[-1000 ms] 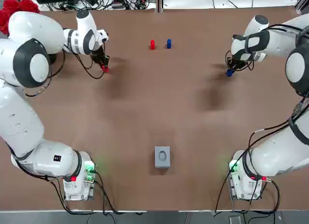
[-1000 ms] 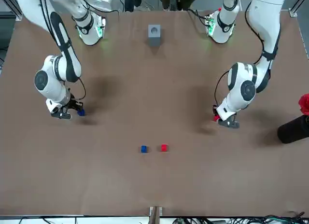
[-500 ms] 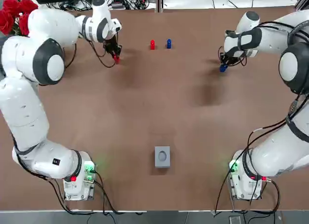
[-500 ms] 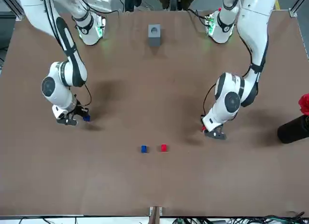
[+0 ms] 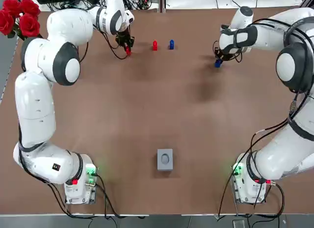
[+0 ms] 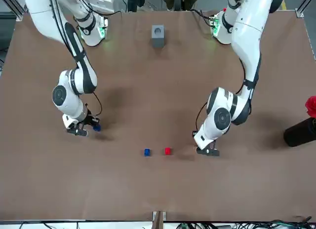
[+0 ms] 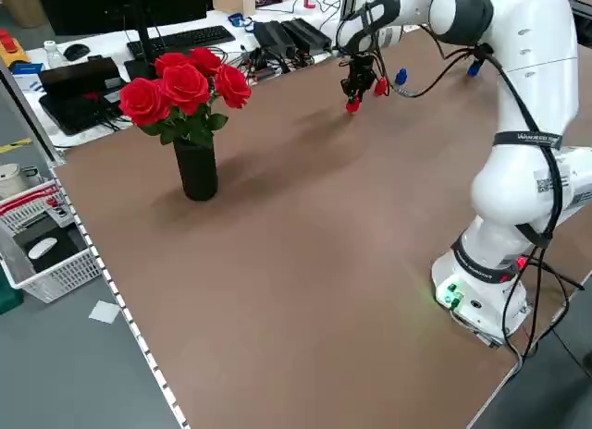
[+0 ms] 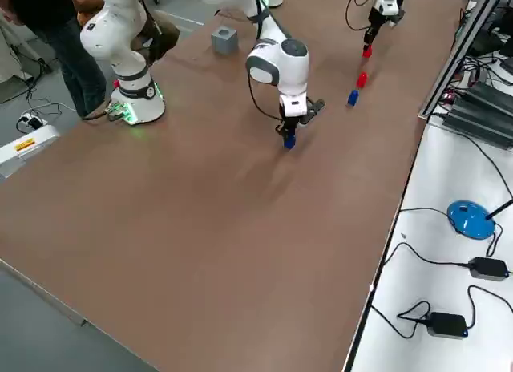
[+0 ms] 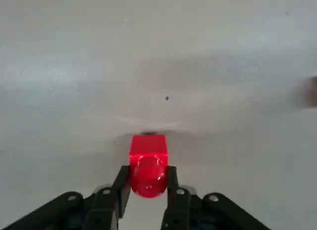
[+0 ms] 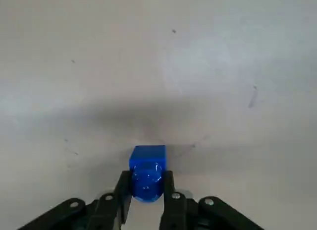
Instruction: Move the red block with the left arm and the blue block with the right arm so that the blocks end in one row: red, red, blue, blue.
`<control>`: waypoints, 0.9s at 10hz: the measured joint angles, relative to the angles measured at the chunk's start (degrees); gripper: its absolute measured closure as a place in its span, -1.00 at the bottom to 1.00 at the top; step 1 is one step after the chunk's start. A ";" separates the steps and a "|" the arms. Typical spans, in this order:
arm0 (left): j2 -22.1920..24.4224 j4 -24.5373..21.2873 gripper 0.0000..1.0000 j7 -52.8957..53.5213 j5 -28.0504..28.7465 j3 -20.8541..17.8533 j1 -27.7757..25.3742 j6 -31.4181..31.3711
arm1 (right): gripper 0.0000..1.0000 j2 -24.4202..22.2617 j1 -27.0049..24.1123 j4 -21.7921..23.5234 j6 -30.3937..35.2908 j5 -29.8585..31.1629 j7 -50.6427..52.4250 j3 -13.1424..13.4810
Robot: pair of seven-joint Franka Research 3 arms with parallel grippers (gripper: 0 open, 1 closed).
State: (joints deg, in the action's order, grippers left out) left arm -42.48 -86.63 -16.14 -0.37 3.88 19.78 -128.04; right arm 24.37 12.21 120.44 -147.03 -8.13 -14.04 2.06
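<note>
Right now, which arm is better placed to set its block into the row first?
Left. The left pincer, shut on the held red block, is near the standing red block. The right pincer, shut on the held blue block, lies clearly farther from the standing blue block.

table [image 5: 162, 100] open flanking resting red block [image 5: 155, 45], resting blue block [image 5: 171, 44] — grey box [image 5: 165, 159] apart.
</note>
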 joint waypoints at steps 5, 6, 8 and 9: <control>-9.70 15.04 0.33 -6.43 -0.01 0.09 3.27 2.67 | 0.40 5.99 3.03 -9.96 2.54 -0.02 -5.50 -1.33; -10.67 16.72 0.33 -6.63 -0.01 0.11 3.91 3.34 | 0.40 7.31 3.67 -12.29 3.51 -0.01 -6.17 -1.34; -13.14 21.55 0.33 -6.67 -0.01 0.10 4.67 6.86 | 0.40 9.90 4.51 -17.15 6.22 0.01 -7.38 -1.37; -15.15 25.38 0.33 -6.67 -0.01 0.10 4.80 9.69 | 0.40 11.05 4.83 -19.18 7.06 0.02 -8.10 -1.40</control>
State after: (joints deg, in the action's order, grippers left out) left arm -57.63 -61.25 -22.80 -0.38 3.98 24.58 -118.35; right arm 35.43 17.04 101.27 -139.97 -8.12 -22.14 0.66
